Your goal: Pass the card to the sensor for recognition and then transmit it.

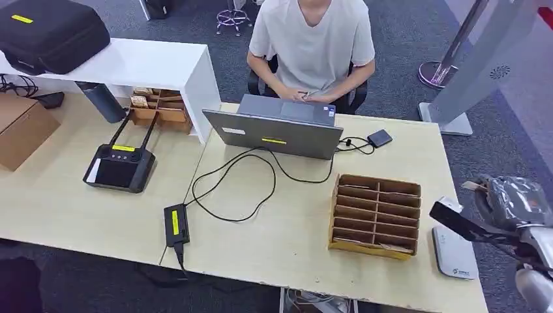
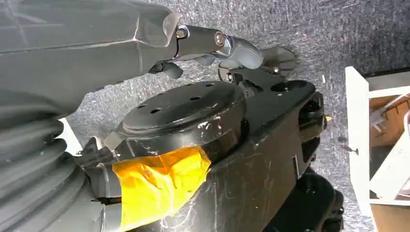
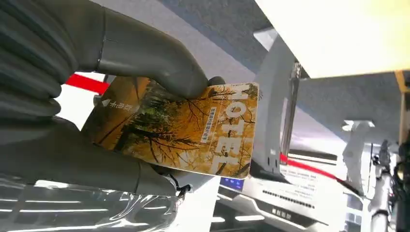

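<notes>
The card (image 3: 183,128) is yellow with trees and big letters on it. The right hand (image 3: 96,111) pinches it tight with its thumb, up in the air just beside the white sensor (image 1: 453,254). The sensor lies on a pale wood table (image 1: 78,208), near a brown box of slots (image 1: 375,215) holding a few flat things. The floor is grey carpet. I cannot tell how the left hand (image 2: 212,46) is set.
</notes>
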Motion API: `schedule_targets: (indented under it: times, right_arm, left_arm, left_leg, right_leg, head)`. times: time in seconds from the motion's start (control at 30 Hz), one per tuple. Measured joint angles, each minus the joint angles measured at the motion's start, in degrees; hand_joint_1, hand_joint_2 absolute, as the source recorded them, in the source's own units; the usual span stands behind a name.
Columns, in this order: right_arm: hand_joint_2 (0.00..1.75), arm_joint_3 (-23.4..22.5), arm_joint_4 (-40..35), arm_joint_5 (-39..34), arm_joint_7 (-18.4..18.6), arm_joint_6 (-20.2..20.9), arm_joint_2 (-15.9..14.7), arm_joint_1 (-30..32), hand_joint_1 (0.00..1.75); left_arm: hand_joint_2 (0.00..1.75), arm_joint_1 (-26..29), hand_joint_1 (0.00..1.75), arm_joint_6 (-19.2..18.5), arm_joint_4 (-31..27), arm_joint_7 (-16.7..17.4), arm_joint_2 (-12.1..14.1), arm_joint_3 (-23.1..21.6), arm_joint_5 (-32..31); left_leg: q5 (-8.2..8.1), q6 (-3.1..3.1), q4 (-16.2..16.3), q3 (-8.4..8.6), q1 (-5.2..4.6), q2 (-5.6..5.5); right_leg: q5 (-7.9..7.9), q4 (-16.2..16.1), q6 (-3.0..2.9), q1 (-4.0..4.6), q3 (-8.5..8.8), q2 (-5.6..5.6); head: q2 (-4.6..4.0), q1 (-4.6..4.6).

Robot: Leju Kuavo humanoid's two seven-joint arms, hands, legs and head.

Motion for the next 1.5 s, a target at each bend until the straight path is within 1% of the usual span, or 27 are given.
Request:
schedule_targets:
  times: [0.1,0.2,0.27,0.47,0.57,0.7,0.8,0.9,1.07,1.23,1.5]
  right_arm:
    - [1.75,-1.05,-0.65,0.63,0.98,-0.39,0.39,3.14,1.75]
    - [1.75,-1.79,-0.87,0.79,1.20,-0.63,1.20,5.73,1.75]
    - [1.75,-2.67,-0.87,0.96,0.85,-1.55,1.68,7.83,1.75]
    - [1.75,-3.36,-0.68,2.00,1.01,-2.77,4.64,9.43,1.75]
    - [1.75,-3.77,-0.26,3.03,0.88,-4.61,6.09,10.34,1.75]
    - [1.75,-4.65,0.79,4.94,-0.13,-8.59,8.86,11.25,1.75]
    - [1.75,-5.87,2.26,6.59,-1.17,-13.07,11.27,11.91,1.75]
    - [1.75,-6.90,3.91,7.15,-1.79,-15.78,13.02,12.41,1.75]
    - [1.75,-8.20,6.78,7.74,-2.25,-18.30,15.41,13.08,1.75]
    - [1.75,-9.40,10.26,8.50,-2.30,-20.33,16.98,13.24,1.75]
    - [1.75,-12.26,16.43,9.18,-2.25,-21.44,18.12,13.39,1.75]
  left_arm:
    - [1.75,-0.11,0.00,0.63,-0.63,0.04,0.15,-0.31,0.41]
    - [1.75,-0.06,0.00,1.18,-1.31,0.11,0.39,-0.57,0.65]
    - [1.75,-0.05,0.00,1.44,-1.66,0.07,0.59,-0.83,1.01]
    - [1.75,-0.23,0.00,2.07,-2.66,0.02,0.94,-1.51,1.42]
    - [1.75,-0.21,0.00,2.53,-2.99,0.02,0.96,-1.75,1.62]
    - [1.75,-0.26,0.00,3.21,-3.58,0.02,1.22,-2.16,2.34]
    - [1.75,-0.25,0.00,4.34,-4.39,-0.02,1.33,-2.71,3.03]
    - [1.75,-0.26,0.00,5.05,-5.29,-0.02,1.42,-3.10,3.32]
    - [1.75,-0.31,0.00,5.79,-5.90,-0.04,1.42,-3.58,3.52]
    - [1.75,-0.58,0.00,5.66,-5.92,-0.20,1.51,-4.55,3.96]
    - [1.75,-1.15,0.00,5.48,-5.92,-0.57,1.57,-6.23,4.89]
  left_leg:
    - [0.00,0.00,0.00,0.01,0.00,0.00]
    - [0.00,0.00,0.00,0.01,0.00,0.01]
    - [0.00,0.00,0.00,-0.01,0.01,0.00]
    - [0.01,-0.01,0.00,0.05,0.01,0.09]
    - [0.01,-0.01,-0.01,0.04,0.01,0.09]
    - [0.01,-0.01,-0.01,0.05,0.01,0.10]
    - [0.01,-0.01,-0.01,0.05,0.01,0.10]
    - [0.01,-0.01,-0.01,0.04,0.01,0.10]
    - [0.01,0.00,-0.01,0.04,0.00,0.10]
    - [0.01,-0.01,-0.01,0.05,0.00,0.11]
    - [0.01,0.00,-0.01,0.04,0.00,0.10]
  right_leg:
    - [-0.01,-0.01,0.01,0.01,0.00,-0.01]
    - [-0.01,0.00,0.02,0.00,0.00,0.00]
    - [-0.01,0.00,0.02,0.00,0.01,-0.01]
    - [0.00,0.01,0.00,0.01,0.00,0.10]
    - [0.00,0.01,0.00,0.01,0.00,0.10]
    - [0.00,0.01,0.00,0.01,-0.01,0.12]
    - [0.00,0.01,0.00,0.01,-0.01,0.11]
    - [0.00,0.01,0.00,0.01,0.00,0.12]
    - [0.00,0.00,0.00,0.00,-0.01,0.11]
    - [0.00,0.00,0.00,0.01,-0.01,0.12]
    - [0.00,0.00,0.00,0.00,-0.01,0.11]
  head:
    - [0.00,0.02]
    - [0.00,0.00]
    - [0.00,0.02]
    - [0.00,0.02]
    - [0.00,0.02]
    - [0.00,0.02]
    - [0.00,0.00]
    - [0.00,0.02]
    - [0.00,0.02]
    - [0.00,0.02]
    - [0.00,0.02]
